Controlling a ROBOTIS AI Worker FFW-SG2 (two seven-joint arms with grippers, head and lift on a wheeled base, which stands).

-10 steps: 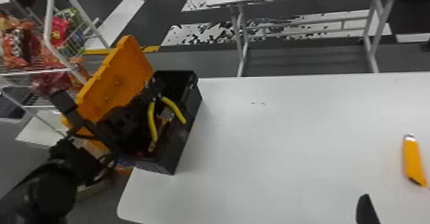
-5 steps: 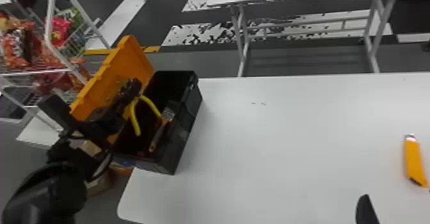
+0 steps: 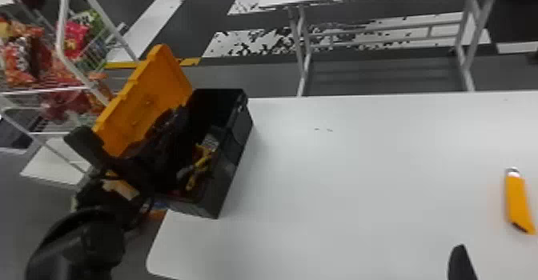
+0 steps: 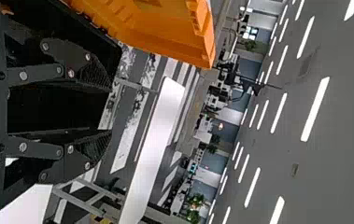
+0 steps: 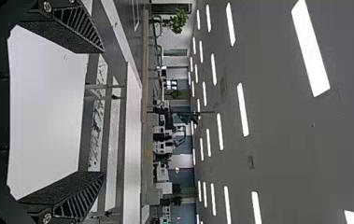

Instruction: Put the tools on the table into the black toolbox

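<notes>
One black toolbox (image 3: 237, 139) wears an orange lid (image 3: 150, 95); left tool (image 3: 175, 132) and right tool (image 3: 460, 264) gape, empty.

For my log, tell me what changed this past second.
The left tool shifted left, then slightly back right, and now stands open, having let go of the yellow-handled pliers; they rest in the toolbox. Toolbox, knife and right tool stayed put.

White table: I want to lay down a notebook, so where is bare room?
The middle of the table is bare, between the toolbox and the orange cutter. Crowded: the toolbox, holding tools, with the left gripper beside its lid.
</notes>
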